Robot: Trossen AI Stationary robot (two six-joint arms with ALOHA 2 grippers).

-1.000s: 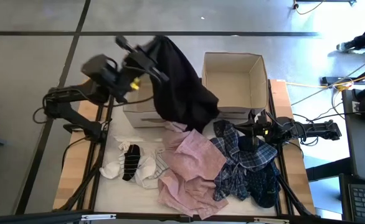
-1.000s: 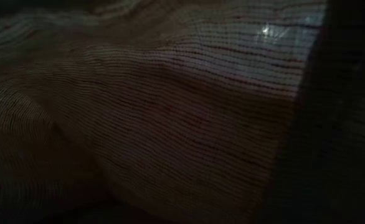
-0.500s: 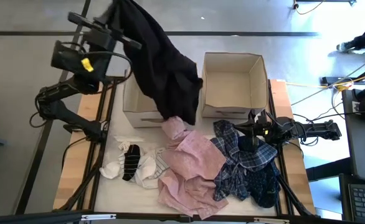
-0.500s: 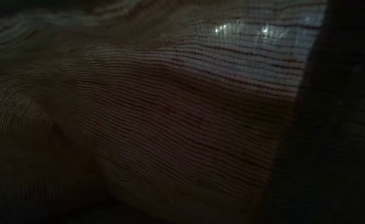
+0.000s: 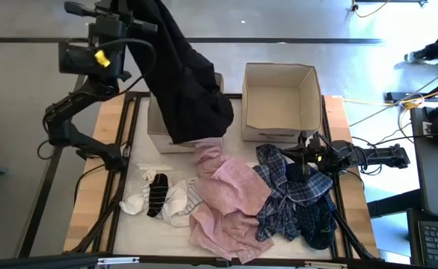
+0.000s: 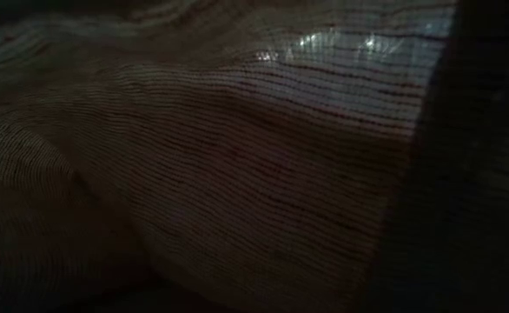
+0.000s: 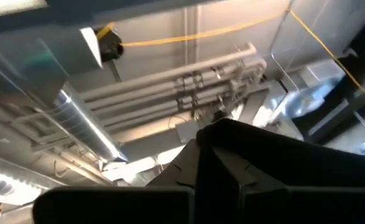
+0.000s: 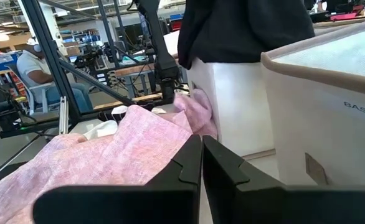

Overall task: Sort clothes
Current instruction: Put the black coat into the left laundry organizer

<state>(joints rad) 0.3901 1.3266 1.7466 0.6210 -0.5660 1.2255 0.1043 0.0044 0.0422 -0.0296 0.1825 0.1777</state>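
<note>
My left gripper (image 5: 138, 10) is raised high over the table's far left and is shut on the black garment (image 5: 189, 82). The garment hangs down over the left beige box (image 5: 159, 128). On the table lie the pale pink garment (image 5: 230, 196), the blue plaid one (image 5: 297, 187), the dark navy patterned one (image 5: 314, 226) and the white and black-striped socks (image 5: 156, 196). My right gripper (image 5: 303, 160) waits shut at the right, over the plaid garment's far edge. In the low view, cloth (image 6: 237, 174) fills the whole picture. My left gripper holds the black garment by its upper end (image 7: 282, 155), pinched between the shut fingers (image 7: 220, 168); how many layers cannot be told. The fingers slant upward. The garment hangs slack below them, and its lower end (image 5: 200, 127) drapes over the left box.
An empty second beige box (image 5: 279, 97) stands to the right of the first, at the table's far side. Black frame bars (image 5: 122, 149) run along the table's left edge. Beyond the table a person (image 8: 36, 68) sits on a chair.
My left gripper has risen, gone toward the table's far left and tipped upward, still shut on the black garment. The garment has been lifted off the pink one, and its lower end has swung left so that it hangs over the left box.
</note>
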